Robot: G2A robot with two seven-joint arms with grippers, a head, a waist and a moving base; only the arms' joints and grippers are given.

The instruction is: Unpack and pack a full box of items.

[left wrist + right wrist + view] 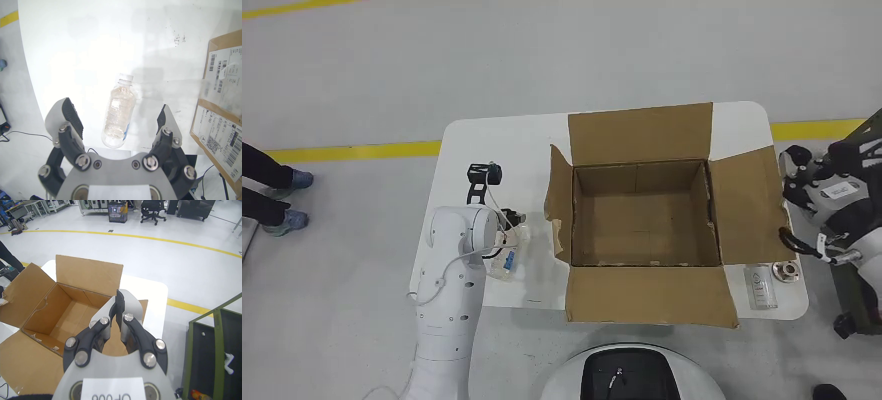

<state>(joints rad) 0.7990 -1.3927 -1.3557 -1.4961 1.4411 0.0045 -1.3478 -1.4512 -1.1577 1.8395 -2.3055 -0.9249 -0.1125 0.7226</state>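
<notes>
A clear plastic bottle (121,98) with a white cap lies on its side on the white table (75,47), left of the cardboard box. My left gripper (116,111) hangs open just above it, one finger on each side of the bottle's body, not touching. In the top view the bottle (508,258) peeks out under the left wrist. The brown box (642,215) stands mid-table with all its flaps folded out and its inside bare. My right gripper (118,303) is shut on nothing, held off the table's right side, facing the box (62,313).
A black camera mount sits on the left wrist. A small clear container (759,285) and a round roll (785,270) lie at the front right corner. The box's labelled flap (217,94) lies close to the bottle. A green cart (208,342) stands right of the table.
</notes>
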